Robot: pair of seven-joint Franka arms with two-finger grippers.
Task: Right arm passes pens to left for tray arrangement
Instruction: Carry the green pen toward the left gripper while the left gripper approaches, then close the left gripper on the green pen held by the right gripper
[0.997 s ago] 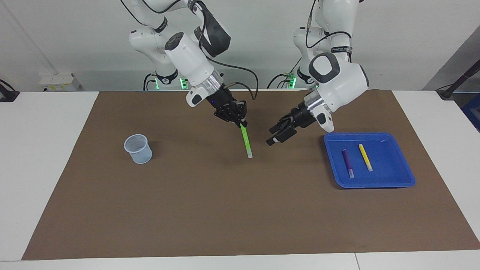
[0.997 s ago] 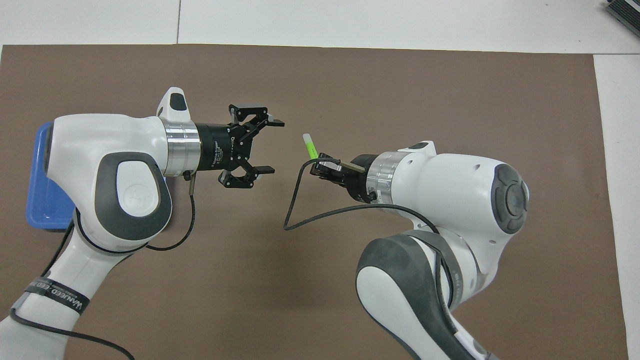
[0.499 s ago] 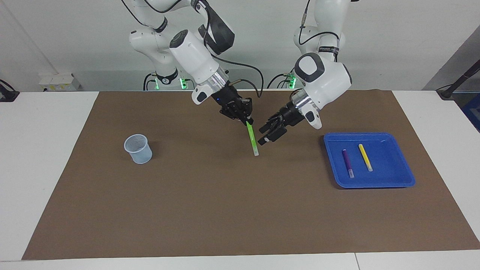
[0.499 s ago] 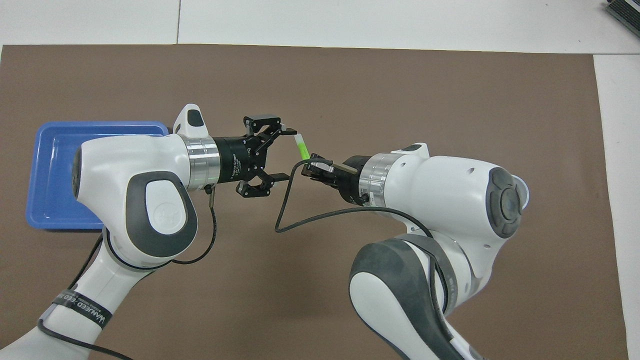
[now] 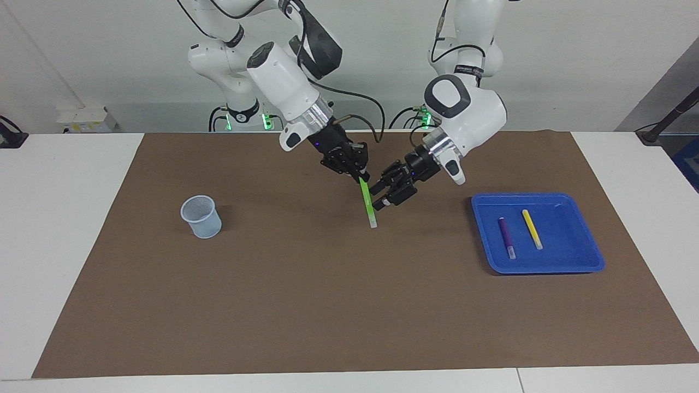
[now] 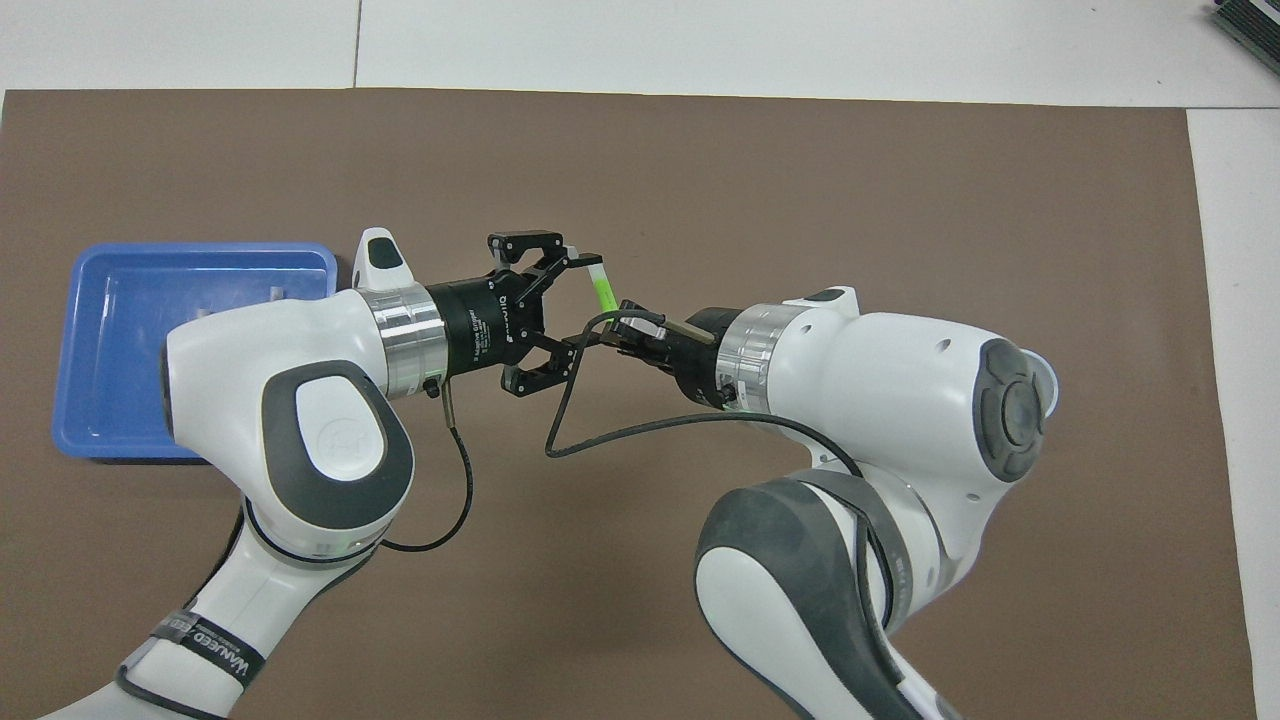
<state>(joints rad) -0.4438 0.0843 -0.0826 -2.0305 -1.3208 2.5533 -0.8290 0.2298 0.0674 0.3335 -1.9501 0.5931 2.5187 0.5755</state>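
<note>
I see a bright blue tray (image 5: 592,256) toward the left arm's end of the table. Two pens lie flat in it, side by side but apart: a purple pen (image 5: 505,236) and a yellow pen (image 5: 531,228). A small pale blue cup (image 5: 201,216) stands upright toward the right arm's end; I cannot tell if anything is in it.

The white table (image 5: 65,229) has a big brown mat (image 5: 306,305) on it. A plain pale wall (image 5: 109,49) is at the back.

The green pen (image 5: 367,203) is thin and bright, with a pale clear end at the bottom. It hangs slanted in the air over the middle of the mat, not touching it.

My right tool (image 5: 358,176) is up over the mat's middle. It is pinched tight on the top end of the green pen. Small green lights show at the arms' bases.

My left tool (image 5: 379,195) is just beside the pen, about halfway down it. Its fingers are still apart, one on each side of the pen. In the overhead view one fingertip (image 6: 588,259) is right at the pen's clear end. I cannot tell if the fingers touch the pen.
</note>
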